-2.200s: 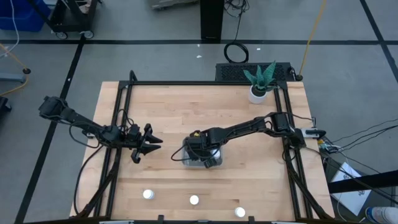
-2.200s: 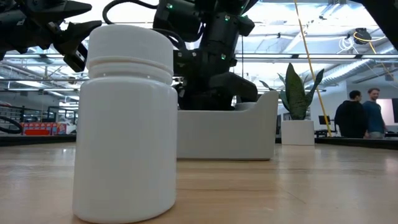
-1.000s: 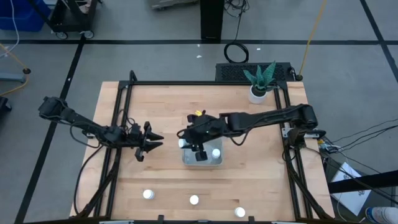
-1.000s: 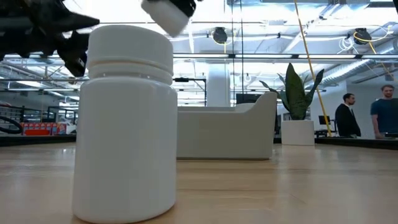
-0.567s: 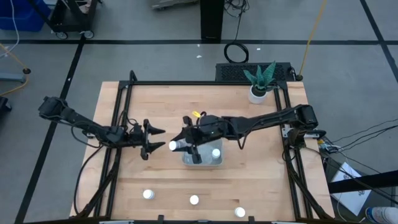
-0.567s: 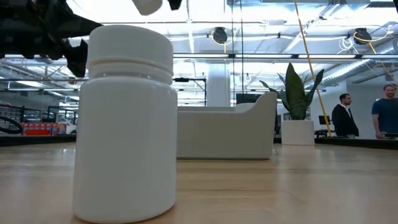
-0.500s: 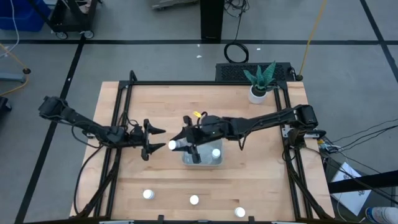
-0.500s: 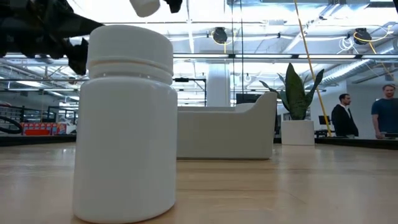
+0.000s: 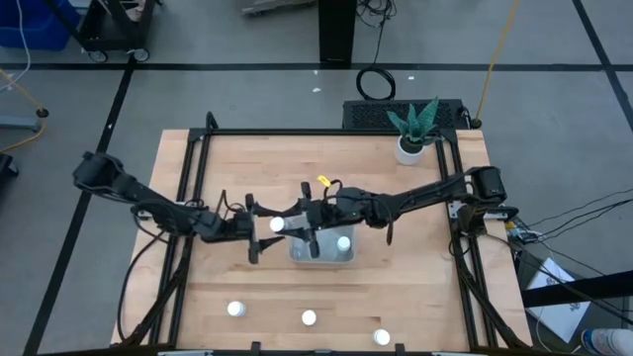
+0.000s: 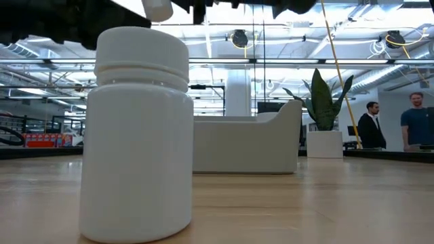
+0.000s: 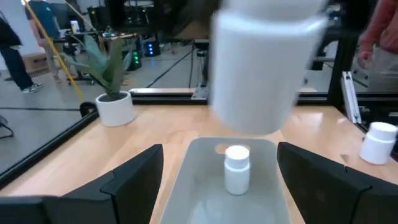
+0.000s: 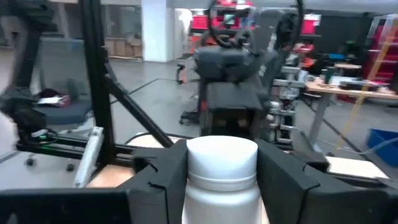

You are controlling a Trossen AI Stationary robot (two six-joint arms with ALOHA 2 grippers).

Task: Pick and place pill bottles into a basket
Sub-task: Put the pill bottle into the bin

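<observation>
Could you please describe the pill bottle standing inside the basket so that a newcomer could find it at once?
Start from the wooden table and find the pale grey basket near its middle. The pill bottle stands upright in the basket's right half. It is the only bottle inside the basket: three stand along the near edge, and one is held in the right gripper.

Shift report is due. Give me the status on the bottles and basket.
Done: one bottle stands in the basket. In hand: the right gripper grips a second bottle in the air beside the basket, with the left gripper open next to it. Left: three bottles on the table.
</observation>
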